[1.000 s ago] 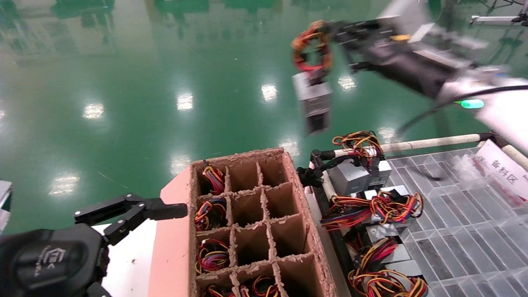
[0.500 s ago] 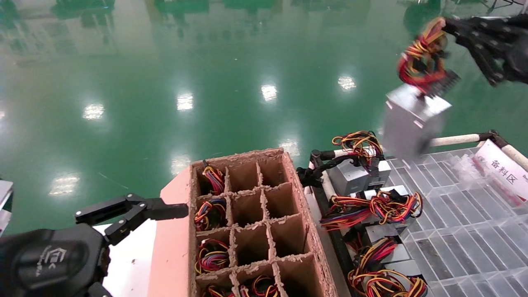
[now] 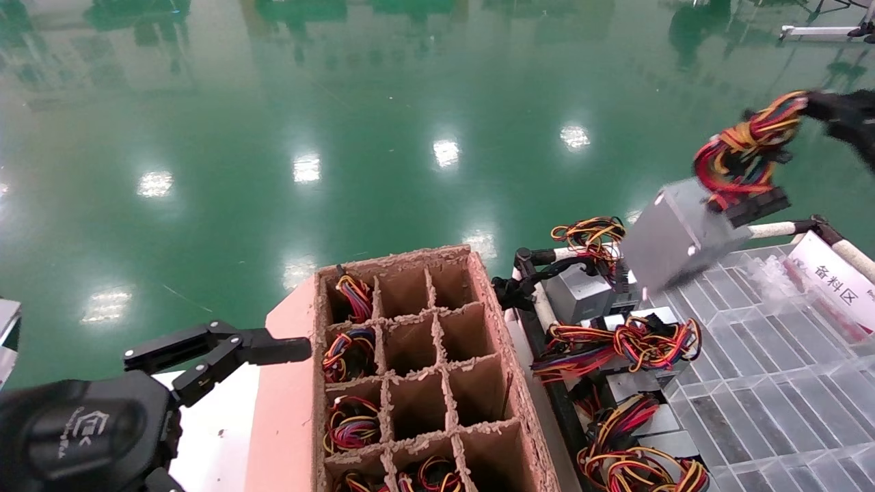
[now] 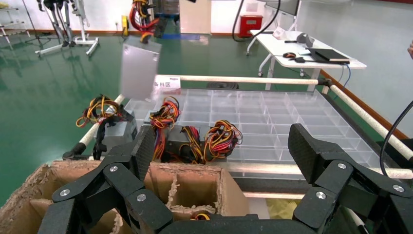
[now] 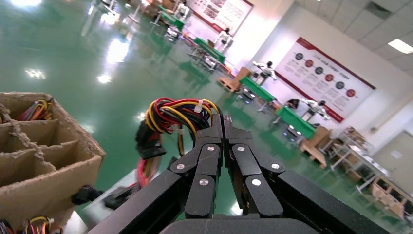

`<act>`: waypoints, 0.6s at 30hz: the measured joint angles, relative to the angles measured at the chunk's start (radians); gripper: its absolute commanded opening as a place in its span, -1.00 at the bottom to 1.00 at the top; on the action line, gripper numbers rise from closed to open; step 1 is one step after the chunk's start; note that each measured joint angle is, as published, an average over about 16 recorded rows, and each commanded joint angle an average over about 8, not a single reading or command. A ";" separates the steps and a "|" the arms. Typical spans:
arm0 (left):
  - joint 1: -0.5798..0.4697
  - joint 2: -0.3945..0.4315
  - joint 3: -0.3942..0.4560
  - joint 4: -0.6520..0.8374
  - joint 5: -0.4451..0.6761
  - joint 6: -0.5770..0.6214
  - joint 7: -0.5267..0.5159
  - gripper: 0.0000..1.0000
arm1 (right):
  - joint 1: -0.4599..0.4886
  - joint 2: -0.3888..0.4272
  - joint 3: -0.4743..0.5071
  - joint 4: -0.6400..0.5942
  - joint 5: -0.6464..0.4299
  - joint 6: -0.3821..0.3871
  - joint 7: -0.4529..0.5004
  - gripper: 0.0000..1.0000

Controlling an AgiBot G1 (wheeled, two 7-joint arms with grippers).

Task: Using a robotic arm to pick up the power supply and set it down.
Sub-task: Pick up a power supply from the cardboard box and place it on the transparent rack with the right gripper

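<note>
The power supply is in the air, hanging tilted below your right fingers, which are clamped tight on its wire bundle and nothing else. The grey box itself dangles free, over the far edge of the clear tray and just above the supplies lying there.

Watch that hold: you've only got wires, so the box can swing, and I'd say a quick move could slip the loop out of the fingers or knock the hanging box into the white rail. Lower it crooked and it may land on a neighbour instead of in a free cell.

Your left gripper sits parked beside the cardboard crate, fingers spread wide, holding nothing.

Count: one supply in the air, roughly four more piled along the tray's edge, though tangled wires make that uncertain. The crate shows about six cells with wires, about seven empty.
</note>
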 measured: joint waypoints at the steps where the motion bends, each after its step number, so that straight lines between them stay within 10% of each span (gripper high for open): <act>1: 0.000 0.000 0.000 0.000 0.000 0.000 0.000 1.00 | -0.008 0.012 0.001 0.007 0.004 0.000 0.002 -1.00; 18: 0.000 0.000 0.000 0.000 0.000 0.000 0.000 1.00 | -0.183 0.142 0.013 0.011 0.068 0.005 0.008 -1.00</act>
